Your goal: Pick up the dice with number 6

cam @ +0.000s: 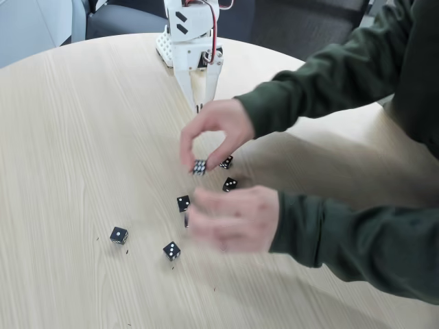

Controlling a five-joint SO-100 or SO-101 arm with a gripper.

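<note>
Across the whole frame spreads a round, pale wooden surface [82, 137], its curved edge running along the top and upper right. From the right side come a person's two dark green sleeves [329, 89]; the upper hand [216, 133] pinches the dice with number 6 [199, 166] by its fingertips just above the wood at centre frame, while the lower hand [236, 219], blurred, hovers over the lower middle. At the top centre stands the white robot arm [192, 34], its pincer [199, 106] pointing down toward the surface; whether it is released or clenched I cannot tell, as the upper hand crowds its tip. The six die lies straight below the pincer in the picture, close by, with the hand between them. Other black dice lie around: two just right of the held one [226, 162] [230, 184], one below it [183, 203], and two at lower left [119, 235] [171, 251]. Open room lies left; I judge the pincer cannot approach until the hands clear.
</note>
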